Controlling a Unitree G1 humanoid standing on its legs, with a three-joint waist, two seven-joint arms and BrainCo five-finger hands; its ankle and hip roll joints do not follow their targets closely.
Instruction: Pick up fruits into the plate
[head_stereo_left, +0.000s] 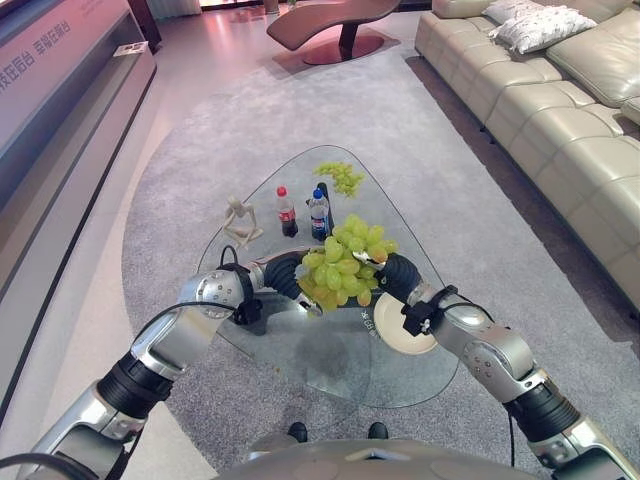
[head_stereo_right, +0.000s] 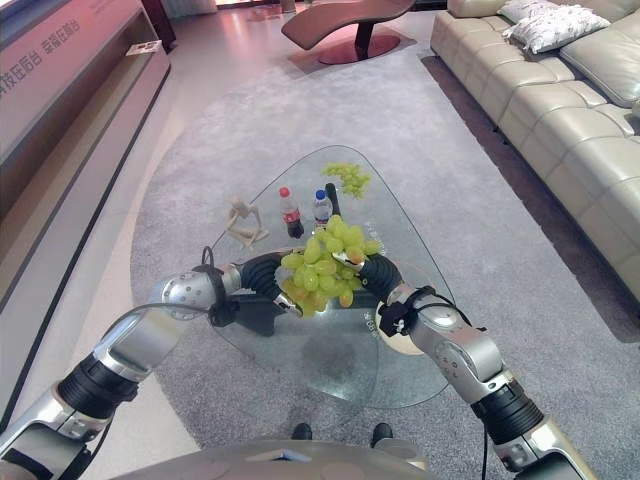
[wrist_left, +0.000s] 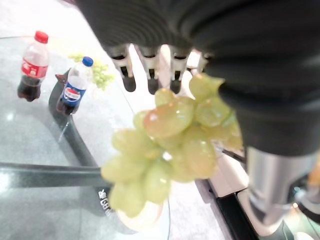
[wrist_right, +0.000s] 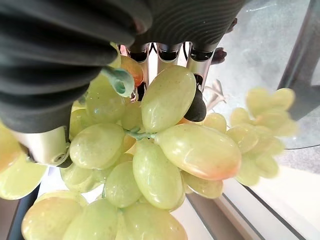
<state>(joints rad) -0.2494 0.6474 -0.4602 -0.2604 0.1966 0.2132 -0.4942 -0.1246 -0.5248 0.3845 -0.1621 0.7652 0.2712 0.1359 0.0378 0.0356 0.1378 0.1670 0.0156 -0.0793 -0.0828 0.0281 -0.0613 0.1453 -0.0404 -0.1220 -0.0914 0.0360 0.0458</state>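
A big bunch of green grapes hangs in the air above the glass table, between my two hands. My right hand is on its right side, fingers curled behind the bunch and the stem pinched by the thumb. From the left, my left hand meets the bunch with straight fingers against its lower side. A white plate lies on the table just below and right of the bunch, partly hidden by my right wrist. A second, smaller grape bunch lies at the table's far end.
A red-capped cola bottle and a blue-capped bottle stand behind the held bunch. A small wooden figurine stands at the table's left edge. A beige sofa runs along the right, and a grey carpet lies under the table.
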